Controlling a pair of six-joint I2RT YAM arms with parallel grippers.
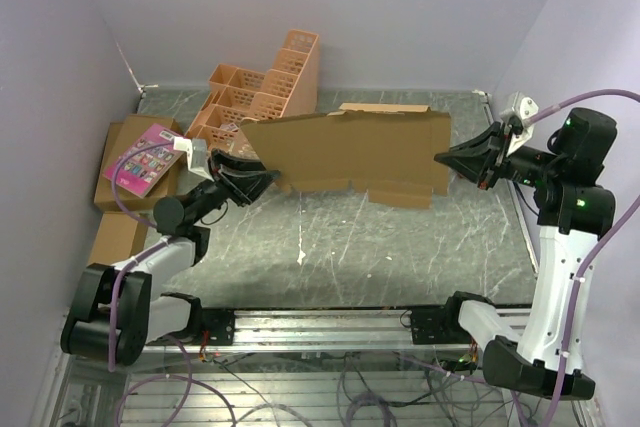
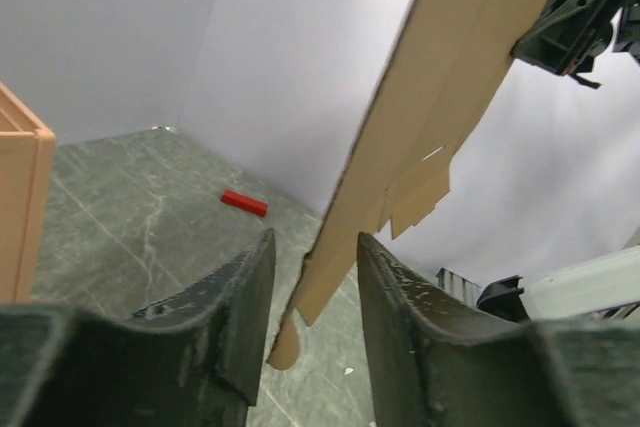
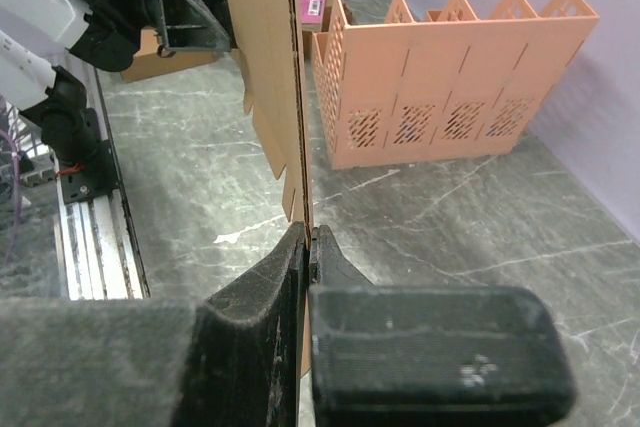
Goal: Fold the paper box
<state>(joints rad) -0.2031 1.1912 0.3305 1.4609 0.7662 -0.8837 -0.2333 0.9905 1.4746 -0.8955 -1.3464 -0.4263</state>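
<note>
Over grey counter (image 1: 400, 247), paper box (image 1: 350, 152) on edge, long axis left-right: right end clamped in right jaws, left end between parted left jaws.

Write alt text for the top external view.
The unfolded brown paper box is held upright over the grey table, the right gripper pinching its right end and the left gripper at its left end. Behind stands an orange lattice crate; a pink book lies at left.

Left arm (image 1: 172, 249) low, elbow bent, forearm reaching far and right. Left jaws parted, paper box (image 1: 350, 152) edge between them, unpinched. Right arm (image 1: 560, 257) upright, wrist pointing left. Right jaws clamped on box's right edge.
</note>
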